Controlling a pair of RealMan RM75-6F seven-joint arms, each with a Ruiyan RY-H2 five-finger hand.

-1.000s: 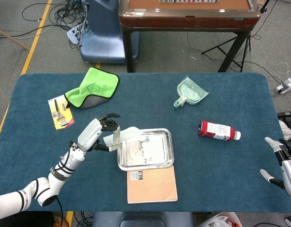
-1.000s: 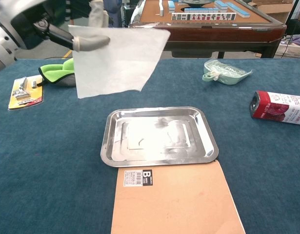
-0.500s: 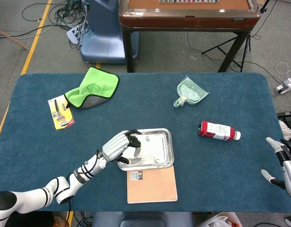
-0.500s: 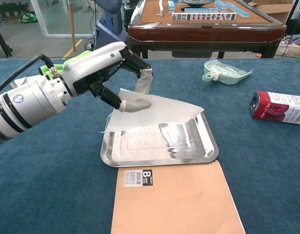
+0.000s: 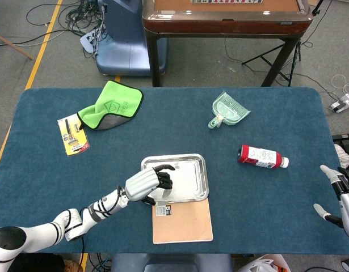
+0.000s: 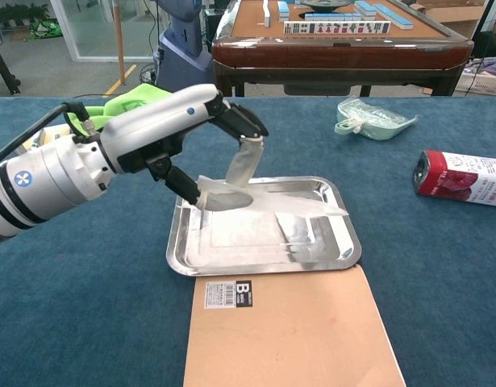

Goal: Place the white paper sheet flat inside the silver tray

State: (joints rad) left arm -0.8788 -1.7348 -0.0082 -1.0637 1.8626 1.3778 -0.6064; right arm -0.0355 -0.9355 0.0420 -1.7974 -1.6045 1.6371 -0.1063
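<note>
Centrally, the left hand (image 6: 201, 153) pinched the white paper sheet (image 6: 272, 216) above the silver tray (image 6: 344, 250). At 3 o'clock, the right hand (image 5: 341, 195) rested spread, holding nothing.

Your left hand (image 6: 203, 145) reaching toward 2 o'clock, fingertips (image 6: 223, 196) held well above the table, your right hand (image 5: 343, 195) at 4 o'clock, fingers apart

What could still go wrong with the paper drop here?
1. The left hand has its fingers on the white paper sheet; lifting away after the drop may drag it back out of the silver tray.
2. The sheet's right edge rides up near the tray rim, so it might not settle flat.
</note>
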